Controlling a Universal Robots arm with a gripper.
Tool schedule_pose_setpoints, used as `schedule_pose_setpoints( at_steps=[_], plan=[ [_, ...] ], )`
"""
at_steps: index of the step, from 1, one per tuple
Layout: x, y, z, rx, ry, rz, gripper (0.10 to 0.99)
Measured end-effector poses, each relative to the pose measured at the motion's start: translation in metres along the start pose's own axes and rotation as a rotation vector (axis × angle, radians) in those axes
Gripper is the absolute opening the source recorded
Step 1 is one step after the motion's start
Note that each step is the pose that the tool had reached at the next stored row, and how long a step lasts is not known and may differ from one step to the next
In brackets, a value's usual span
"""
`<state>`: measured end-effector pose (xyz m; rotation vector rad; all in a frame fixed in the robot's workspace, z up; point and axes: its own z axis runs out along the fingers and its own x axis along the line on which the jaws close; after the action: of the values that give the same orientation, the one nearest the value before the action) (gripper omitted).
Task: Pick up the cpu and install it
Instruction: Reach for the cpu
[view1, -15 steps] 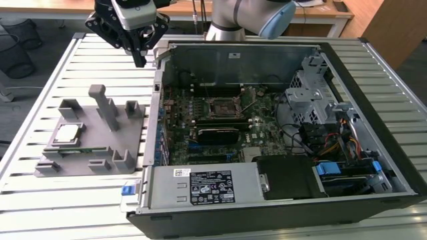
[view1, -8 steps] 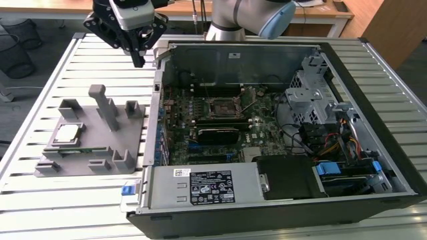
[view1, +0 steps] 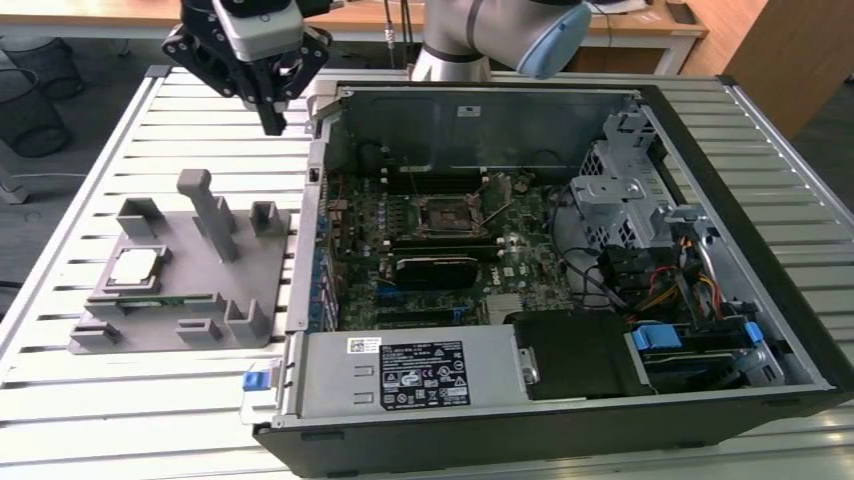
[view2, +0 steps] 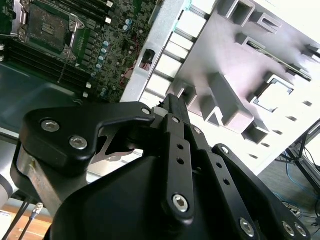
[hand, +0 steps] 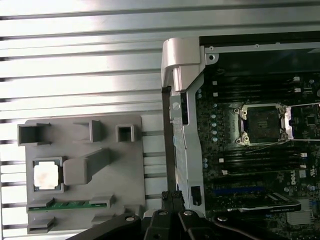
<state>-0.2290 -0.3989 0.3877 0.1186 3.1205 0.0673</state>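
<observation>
Silvery cpu (view1: 136, 266) lies in the grey fixture (view1: 200, 292) among upright posts; the gripper (view1: 274, 124) hangs near the computer case (view1: 561, 440), jaws pressed together, empty.

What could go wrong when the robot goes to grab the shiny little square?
The cpu sits low in the grey fixture beside a tall post, so the pincer, shut and empty, might bump that post. The socket lies inside the computer case between upright walls, so the pincer could knock a wall or set the chip crooked.

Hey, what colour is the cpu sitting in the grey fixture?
The cpu is silvery-white on top, clearest in the first wrist view.
</observation>
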Motion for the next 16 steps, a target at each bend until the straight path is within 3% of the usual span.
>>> schedule_pose_setpoints(
  at_steps=[16],
  plan=[
    [0.0056,-0.0004,0.0004,0.000,0.0013,0.000,0.106]
  ],
)
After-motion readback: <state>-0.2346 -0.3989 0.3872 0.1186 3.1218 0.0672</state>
